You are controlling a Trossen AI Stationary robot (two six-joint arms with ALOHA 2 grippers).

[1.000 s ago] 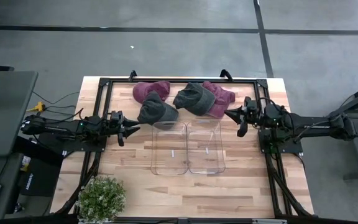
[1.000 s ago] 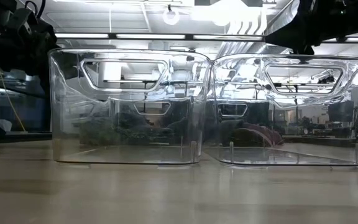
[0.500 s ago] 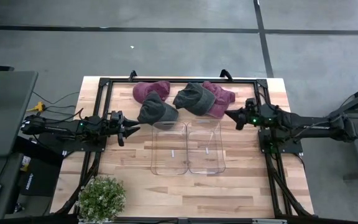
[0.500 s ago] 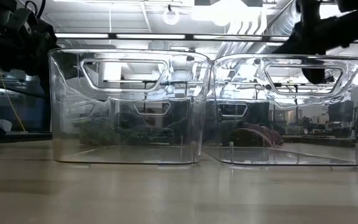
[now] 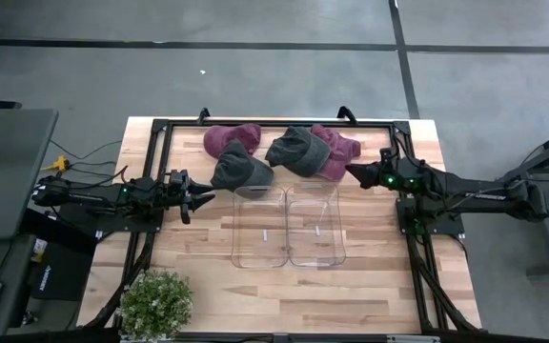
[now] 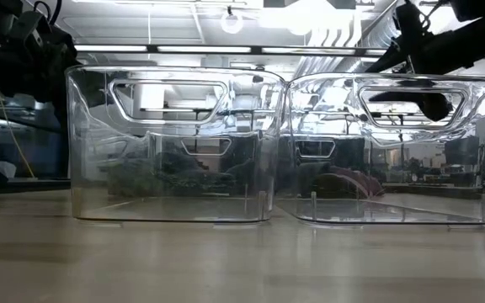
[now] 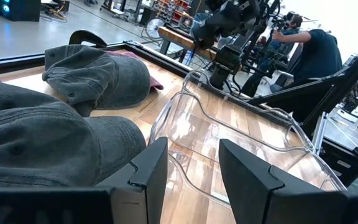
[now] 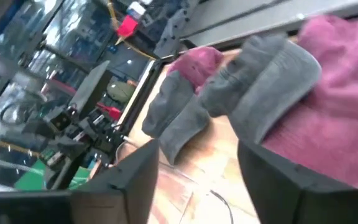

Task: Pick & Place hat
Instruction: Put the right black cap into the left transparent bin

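Note:
Several hats lie on the table's far half: a maroon hat, a grey hat, a second grey hat and a second maroon hat, on which that grey hat partly rests. My right gripper hovers open just right of this maroon hat, which fills the wrist view beside the grey hat. My left gripper waits open at the left, near the first grey hat; nothing is between its fingers.
Two clear plastic bins stand side by side at the table's middle, in front of the hats. A black frame borders the table. A potted plant sits at the near left corner. A person stands beyond the table.
My right gripper has moved down, close to the right-hand maroon hat, and has turned about its own axis. The hats and bins have stayed in place.

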